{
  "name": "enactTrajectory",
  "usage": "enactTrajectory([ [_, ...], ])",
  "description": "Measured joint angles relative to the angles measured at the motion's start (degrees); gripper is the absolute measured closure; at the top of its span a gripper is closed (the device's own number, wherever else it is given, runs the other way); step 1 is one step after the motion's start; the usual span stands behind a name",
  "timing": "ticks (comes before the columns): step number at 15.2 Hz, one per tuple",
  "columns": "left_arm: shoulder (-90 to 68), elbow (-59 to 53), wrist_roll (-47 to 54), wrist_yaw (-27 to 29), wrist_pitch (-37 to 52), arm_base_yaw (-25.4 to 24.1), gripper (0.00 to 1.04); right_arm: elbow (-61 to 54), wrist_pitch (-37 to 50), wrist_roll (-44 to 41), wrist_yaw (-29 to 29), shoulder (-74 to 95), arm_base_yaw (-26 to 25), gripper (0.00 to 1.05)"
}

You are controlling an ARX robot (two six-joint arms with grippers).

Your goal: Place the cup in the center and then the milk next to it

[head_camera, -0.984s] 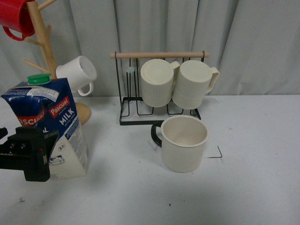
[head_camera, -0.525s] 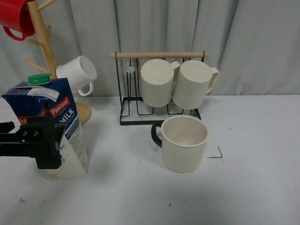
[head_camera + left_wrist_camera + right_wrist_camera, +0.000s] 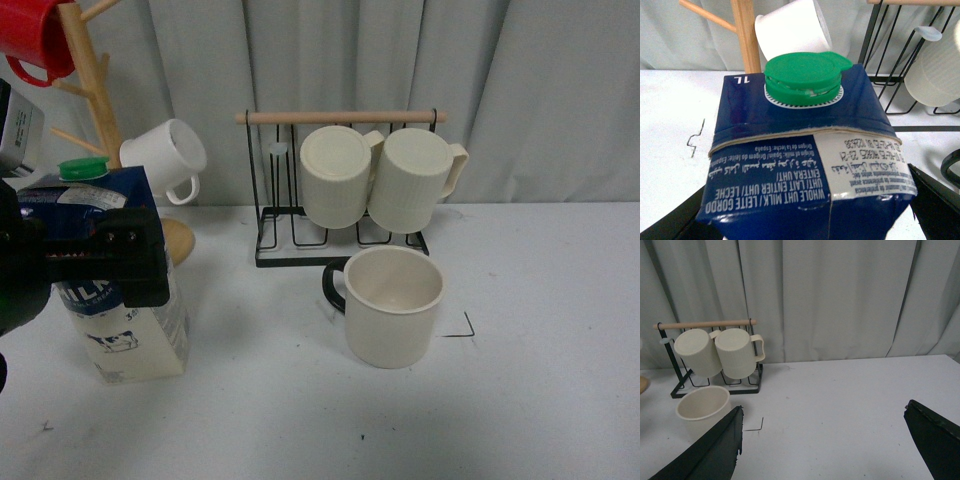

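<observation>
Although the left tool [image 3: 88,262] straddles the upright milk [image 3: 140,335], whether it grips cannot be told; the right tool [image 3: 822,425] gapes empty; the cup [image 3: 392,305] stands on the table [image 3: 550,400].

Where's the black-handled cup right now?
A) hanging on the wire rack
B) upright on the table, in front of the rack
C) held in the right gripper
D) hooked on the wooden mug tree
B: the cup stands mouth up on the table, just in front of the wire rack, with nothing holding it.
</observation>
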State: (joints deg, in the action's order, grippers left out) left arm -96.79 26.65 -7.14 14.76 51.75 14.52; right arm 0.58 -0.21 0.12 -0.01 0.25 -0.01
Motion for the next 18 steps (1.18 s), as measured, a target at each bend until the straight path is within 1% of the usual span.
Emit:
enactTrajectory([
  [1, 0.0, 0.3, 0.0, 0.5, -0.3, 0.2, 0.07, 0.0, 0.0, 0.0, 0.0, 0.0, 0.0, 0.06],
  [2, 0.0, 0.5, 0.0, 0.9, -0.3, 0.6, 0.14, 0.0, 0.0, 0.0, 0.0, 0.0, 0.0, 0.06],
  [5, 0.0, 0.8, 0.0, 2.3, -0.7, 1.6, 0.50, 0.0, 0.0, 0.0, 0.0, 0.0, 0.0, 0.06],
  [7, 0.8, 0.8, 0.0, 2.5, -1.1, 2.2, 0.72, 0.0, 0.0, 0.0, 0.0, 0.0, 0.0, 0.06],
  [8, 1.7, 0.8, 0.0, 2.6, -1.6, 2.3, 0.78, 0.0, 0.0, 0.0, 0.0, 0.0, 0.0, 0.06],
  [10, 4.7, 0.6, 0.0, 2.7, -3.2, 3.0, 0.84, 0.0, 0.0, 0.0, 0.0, 0.0, 0.0, 0.06],
  [12, 8.0, 0.2, 0.0, 3.5, -4.6, 5.6, 0.87, 0.0, 0.0, 0.0, 0.0, 0.0, 0.0, 0.06],
  [13, 9.0, 0.1, 0.0, 4.2, -5.2, 7.2, 0.88, 0.0, 0.0, 0.0, 0.0, 0.0, 0.0, 0.06],
  [14, 9.5, 0.1, 0.4, 5.9, -5.4, 10.1, 0.88, 0.0, 0.0, 0.0, 0.0, 0.0, 0.0, 0.06],
  [15, 8.7, 0.2, 1.2, 7.0, -4.2, 11.7, 0.89, 0.0, 0.0, 0.0, 0.0, 0.0, 0.0, 0.06],
  [18, 3.4, 2.9, 1.7, 9.6, -3.6, 14.3, 0.89, 0.0, 0.0, 0.0, 0.0, 0.0, 0.0, 0.06],
])
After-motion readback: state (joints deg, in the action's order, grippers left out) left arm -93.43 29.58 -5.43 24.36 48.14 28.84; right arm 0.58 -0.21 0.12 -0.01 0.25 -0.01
